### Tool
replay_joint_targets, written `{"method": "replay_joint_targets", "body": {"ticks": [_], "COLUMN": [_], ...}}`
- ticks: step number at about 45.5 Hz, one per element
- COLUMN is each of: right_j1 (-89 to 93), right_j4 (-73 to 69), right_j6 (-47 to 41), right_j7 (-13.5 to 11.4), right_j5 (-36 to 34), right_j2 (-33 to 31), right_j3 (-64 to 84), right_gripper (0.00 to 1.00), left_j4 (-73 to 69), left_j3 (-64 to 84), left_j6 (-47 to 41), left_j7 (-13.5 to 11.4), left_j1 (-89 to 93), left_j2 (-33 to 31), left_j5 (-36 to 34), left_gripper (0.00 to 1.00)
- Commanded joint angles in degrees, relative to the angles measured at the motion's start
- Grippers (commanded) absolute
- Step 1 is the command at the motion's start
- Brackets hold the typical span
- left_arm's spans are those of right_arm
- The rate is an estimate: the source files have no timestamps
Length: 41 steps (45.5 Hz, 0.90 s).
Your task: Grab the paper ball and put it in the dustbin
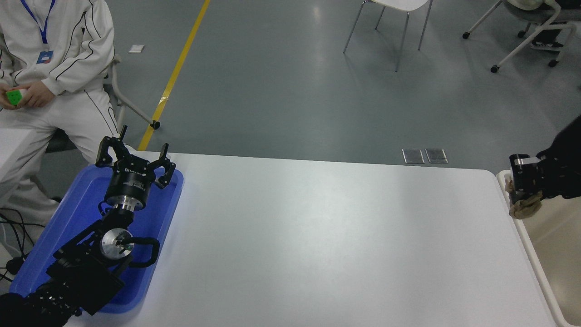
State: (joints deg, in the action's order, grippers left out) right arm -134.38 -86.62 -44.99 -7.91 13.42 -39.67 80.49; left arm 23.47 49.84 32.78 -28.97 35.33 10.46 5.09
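Note:
The tan paper ball (525, 205) hangs in my right gripper (519, 193) at the right edge of the head view. That gripper is shut on it and holds it over the far-left rim of the beige dustbin (529, 245), which stands beside the table's right end. Only the bin's pale rim and part of its inside show. My left gripper (135, 156) is open and parked over the blue tray at the lower left.
A shallow blue tray (86, 200) lies on the white table (317, 236) at the left. A person in white sits at the far left holding a small green cube (14, 96). Chairs stand on the grey floor beyond.

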Motion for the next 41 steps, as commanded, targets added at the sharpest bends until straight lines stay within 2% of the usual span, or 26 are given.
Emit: {"method": "replay_joint_targets", "body": {"ticks": [1,11,24,41], "right_j1": [6.32,16.16,38.92,64.15], "right_j4": [5.32,11.64,26.58,38.62], "right_j6": [2.97,16.68,28.81,43.4], "right_j7": [0.0,0.0,0.0,0.09], "right_j5": [0.11,-0.41,-0.41,-0.41], "right_j2": [-6.56,-12.19,-12.28,-11.4], "right_j3": [5.73,4.5,-7.26,-26.16], "right_gripper": [0.0,0.0,0.0,0.0], "left_j4": [-0.01,-0.01,-0.01,-0.01], "left_j3": [0.0,0.0,0.0,0.0], "left_j6": [0.0,0.0,0.0,0.0], "left_j7": [0.05,-0.03,-0.03,-0.04], "left_j1": [0.0,0.0,0.0,0.0], "left_j2": [0.0,0.0,0.0,0.0], "left_j5": [0.0,0.0,0.0,0.0], "left_gripper": [1.0,1.0,1.0,1.0]}}
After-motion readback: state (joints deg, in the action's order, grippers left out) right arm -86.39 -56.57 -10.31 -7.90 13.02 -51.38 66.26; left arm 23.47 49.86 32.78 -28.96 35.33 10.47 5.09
